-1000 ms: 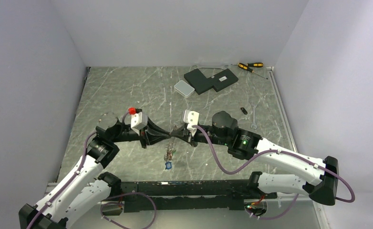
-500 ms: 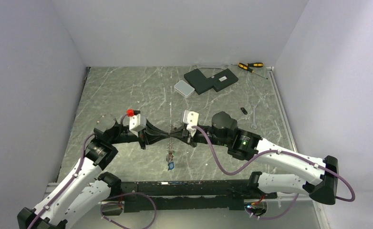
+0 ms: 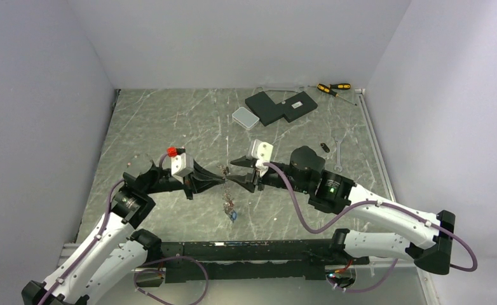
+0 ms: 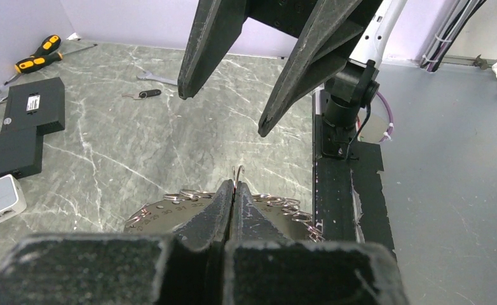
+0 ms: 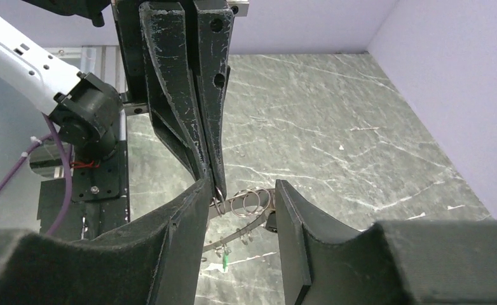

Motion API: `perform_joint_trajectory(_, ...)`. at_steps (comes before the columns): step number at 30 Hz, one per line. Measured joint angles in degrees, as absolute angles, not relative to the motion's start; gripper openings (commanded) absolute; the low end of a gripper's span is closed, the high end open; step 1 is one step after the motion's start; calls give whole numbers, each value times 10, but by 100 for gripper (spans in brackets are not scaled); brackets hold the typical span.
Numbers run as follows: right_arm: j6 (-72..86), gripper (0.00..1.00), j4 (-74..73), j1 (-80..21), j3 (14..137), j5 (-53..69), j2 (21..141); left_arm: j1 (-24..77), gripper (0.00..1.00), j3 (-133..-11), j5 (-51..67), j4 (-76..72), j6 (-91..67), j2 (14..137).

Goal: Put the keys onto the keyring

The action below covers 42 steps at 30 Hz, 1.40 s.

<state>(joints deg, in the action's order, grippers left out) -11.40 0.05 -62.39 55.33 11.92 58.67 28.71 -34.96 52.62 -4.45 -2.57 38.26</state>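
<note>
Now the left gripper (image 3: 222, 182) is pinching fully closed on a thin wire loop at the rim of the large flat silver metal keyring (image 4: 160, 213), mid-scene over the near half of the grey-green marbled table (image 3: 170, 121). In the top view the keyring is hanging below the closed fingertips. The tiny metal keys (image 3: 232, 215) are dangling under it, the lowest one blue-headed. Cannot tell whether that one is touching the table. 1 green-tagged key (image 5: 225, 260) is showing low in the right wrist view. Other key colours are too small to tell.

The right gripper (image 3: 234, 171) is facing the left one tip to tip from the right, with its jaws standing apart and gripping nothing. In its wrist view the keyring's wire loops are sitting between its 2 fingers (image 5: 189, 216); cannot tell if they are touching.

At the far right, 2 flat black boxes (image 3: 281, 106) are lying just beside a small white box (image 3: 245, 117). 2 yellow-and-black screwdrivers (image 3: 333, 88) are lying at the far edge. A silver wrench (image 3: 339, 155) and a small black fob (image 3: 323, 147) are lying at the right, well apart from the keyring.
</note>
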Motion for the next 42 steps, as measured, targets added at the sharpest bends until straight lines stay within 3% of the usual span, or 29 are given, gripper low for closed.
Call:
perform_joint_trajectory(25, -160, 27, -111, -615, 602, 185, 645, 287, 0, -350, 527, -44, -26, 381)
perform_joint_trajectory(31, -162, 26, -112, -614, 602, 185, 649, 287, 0, -350, 528, -44, -26, 381)
perform_joint_trajectory(35, -163, 18, -112, -614, 602, 185, 654, 287, 0, -350, 528, -44, -26, 381)
perform_joint_trajectory(39, -164, 0, -113, -614, 602, 185, 655, 287, 0, -350, 526, -44, -24, 381)
perform_joint_trajectory(42, -163, 0, -116, -614, 602, 185, 655, 287, 0, -350, 526, -40, -21, 381)
